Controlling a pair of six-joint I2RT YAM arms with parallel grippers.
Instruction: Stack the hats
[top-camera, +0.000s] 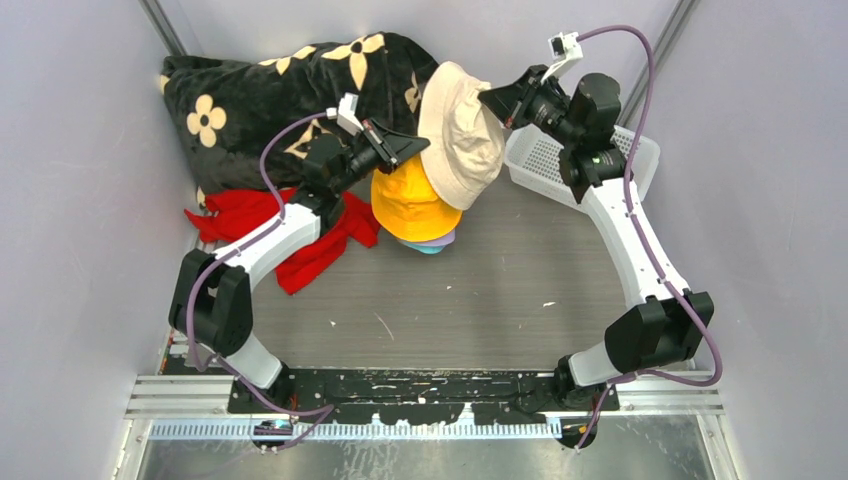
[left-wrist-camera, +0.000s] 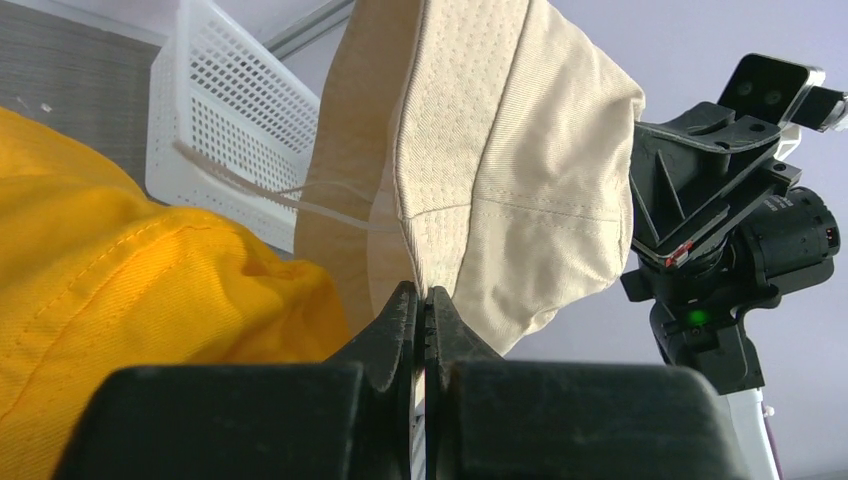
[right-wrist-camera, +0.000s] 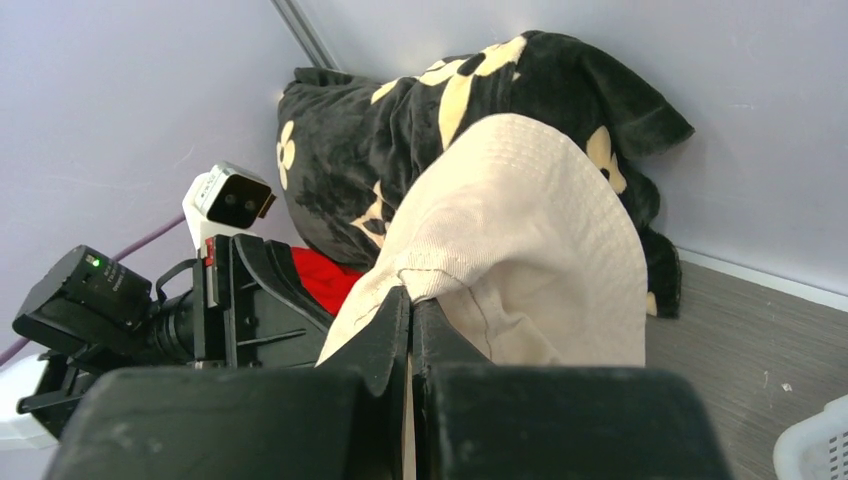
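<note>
Midway toward the far edge of a grey bench between pale walls, arms angled inward, left gripper and right gripper each pinch the beige hat above the yellow hat, seemingly topping a stack.

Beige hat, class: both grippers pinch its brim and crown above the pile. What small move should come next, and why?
Probably lower the beige hat onto the yellow hat, both arms together. The left gripper and right gripper are shut on the brim edge and the crown respectively, and the hat hangs tilted, partly over the stack's top.
</note>
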